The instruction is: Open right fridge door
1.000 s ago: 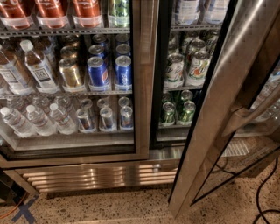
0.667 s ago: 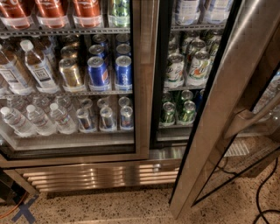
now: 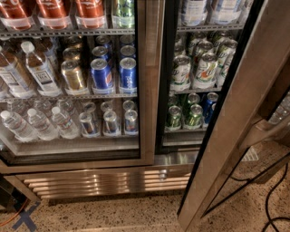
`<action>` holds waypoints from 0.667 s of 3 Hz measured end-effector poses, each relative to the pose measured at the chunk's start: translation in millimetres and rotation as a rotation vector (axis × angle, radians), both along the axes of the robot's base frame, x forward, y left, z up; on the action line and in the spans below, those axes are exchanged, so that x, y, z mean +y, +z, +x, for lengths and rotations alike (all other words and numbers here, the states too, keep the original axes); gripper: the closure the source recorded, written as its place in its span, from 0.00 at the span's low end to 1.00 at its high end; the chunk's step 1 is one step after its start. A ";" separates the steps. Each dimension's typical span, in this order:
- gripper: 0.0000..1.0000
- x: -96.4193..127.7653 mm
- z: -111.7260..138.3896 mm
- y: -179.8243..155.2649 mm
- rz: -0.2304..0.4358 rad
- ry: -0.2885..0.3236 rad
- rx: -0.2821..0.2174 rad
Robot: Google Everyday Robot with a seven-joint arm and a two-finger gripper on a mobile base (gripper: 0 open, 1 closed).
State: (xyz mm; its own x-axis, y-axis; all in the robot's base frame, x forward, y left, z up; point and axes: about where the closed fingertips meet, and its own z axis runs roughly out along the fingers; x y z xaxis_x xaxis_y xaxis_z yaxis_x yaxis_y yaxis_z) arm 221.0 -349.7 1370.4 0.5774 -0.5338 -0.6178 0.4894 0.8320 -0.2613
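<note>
The right fridge door [image 3: 229,140] stands swung out, its steel frame slanting just right of the green cans [image 3: 195,115], presumably held there from its far side. The gripper is out of view; its grip cannot be told.

The right fridge door [image 3: 235,118] has a brushed-steel grey frame with a black inner edge, and the grille [image 3: 104,181] under the cabinet is shiny steel in horizontal stripes. On the shelves are red cans [image 3: 54,9], a gold can [image 3: 72,74], blue cans [image 3: 102,72], white-and-green cans [image 3: 181,72], dark green cans [image 3: 174,117] and clear water bottles [image 3: 41,124] with white caps. The floor [image 3: 113,217] is beige with dark speckles and carries a blue tape cross [image 3: 25,219] and black cables [image 3: 272,199]; the gripper is outside the camera view.
</note>
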 end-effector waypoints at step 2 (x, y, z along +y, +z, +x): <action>0.00 32.9 18.6 49.0 -0.015 0.063 -0.085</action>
